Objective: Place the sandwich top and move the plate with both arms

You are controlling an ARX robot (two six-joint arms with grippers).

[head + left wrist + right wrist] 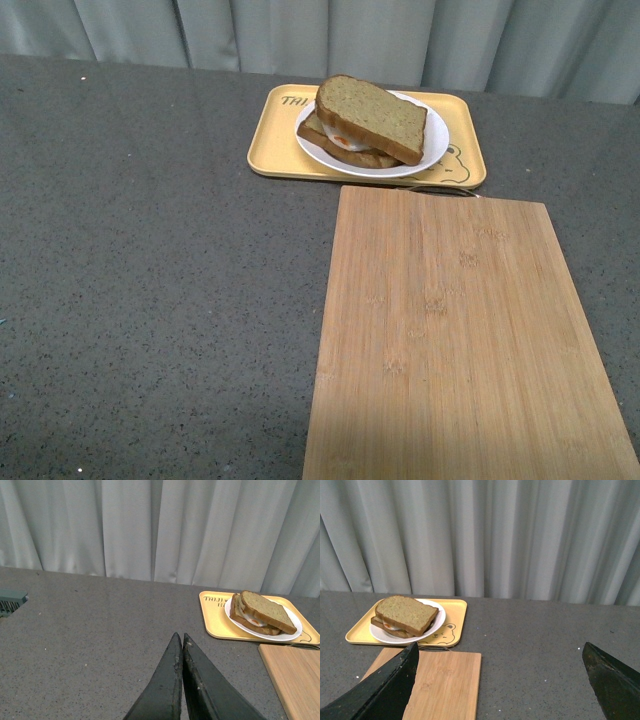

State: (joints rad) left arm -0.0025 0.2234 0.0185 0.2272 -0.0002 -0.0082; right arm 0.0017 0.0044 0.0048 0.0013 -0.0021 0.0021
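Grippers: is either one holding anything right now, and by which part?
Nothing is held. The left gripper has its fingers shut together on nothing; the right gripper is wide open. The sandwich top rests on the sandwich on the plate.

Front view looks down across the tabletop point(150, 300) toward the tray point(270, 150); both wrist views sit low, seemingly farther back, sharing that tray point(215, 622) point(360, 635).

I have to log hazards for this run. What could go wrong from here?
The sandwich top lies tilted and off-centre on the egg slice, so it may slide off if the plate is jolted. The plate sits inside the rimmed yellow tray; dragging it could catch that rim.
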